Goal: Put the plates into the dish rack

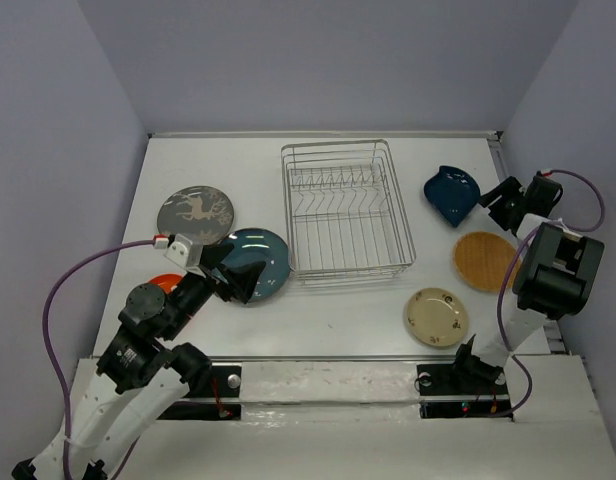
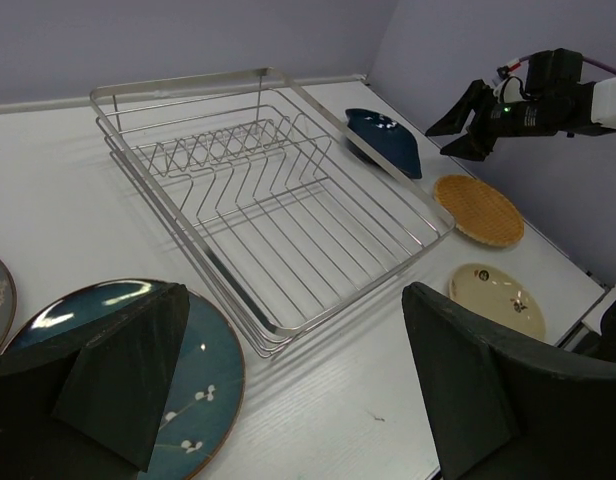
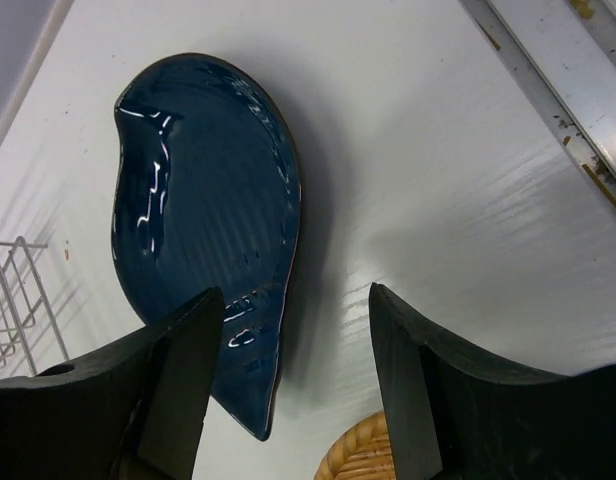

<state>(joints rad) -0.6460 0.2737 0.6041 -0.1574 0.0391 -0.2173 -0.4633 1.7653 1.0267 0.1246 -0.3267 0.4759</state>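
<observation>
Rack empty, all six plates flat on the counter (image 1: 318,320). The dish rack (image 1: 348,210) sits mid-counter with its prongs at the far end. To its left are the grey plate (image 1: 195,212), the teal plate (image 1: 273,255) and the orange plate (image 1: 166,283), which is half hidden under the left arm. To its right are the blue leaf plate (image 1: 451,192), the tan plate (image 1: 485,260) and the cream plate (image 1: 436,316). The left hand (image 1: 250,280) is spread wide and holds nothing, poised over the teal plate's edge beside the rack's near-left corner. The right hand (image 3: 295,300) is also open and empty. It straddles the blue plate's rim, with one finger over the glaze and the other over bare counter. We cannot tell whether either finger touches. We judge only the right hand to be at the approach stage, with nothing lifted. The risks come mainly from the flat, glossy plates, whose low rims give the fingers little to catch. A closing hand may shove a plate along rather than pinch it. The blue plate lies close to the side wall, so a shove could drive it there. A shallow pinch may let a plate swing or drop on the way over the rack's wire rim. The left elbow could knock the orange plate. If both arms reach the rack together, they could collide.
</observation>
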